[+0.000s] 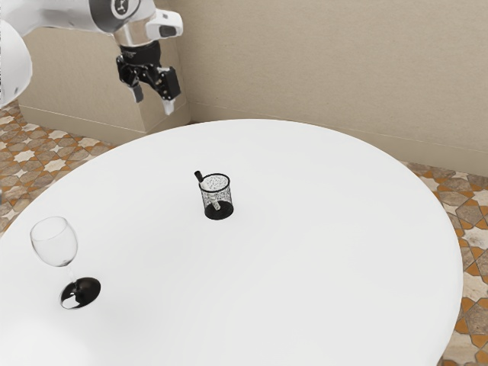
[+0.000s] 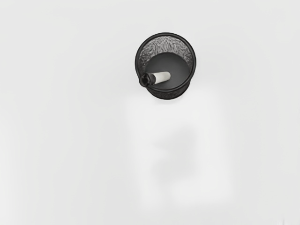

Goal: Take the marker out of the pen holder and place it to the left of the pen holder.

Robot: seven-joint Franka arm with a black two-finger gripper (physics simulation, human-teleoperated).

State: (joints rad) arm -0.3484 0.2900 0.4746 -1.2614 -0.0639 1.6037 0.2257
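A plain beige wall [image 1: 320, 69] spans the exterior view's top. Patterned brown-and-white floor tiles [image 1: 465, 191] flank a round white table [image 1: 305, 282], brightly lit at lower left.

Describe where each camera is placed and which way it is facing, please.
Exterior view: beside the arm, looking down across the round table; the arm and open gripper show.
Wrist view: on the arm's hand, looking down onto the pen holder.
Both share: the table, the pen holder and the marker leaning inside.
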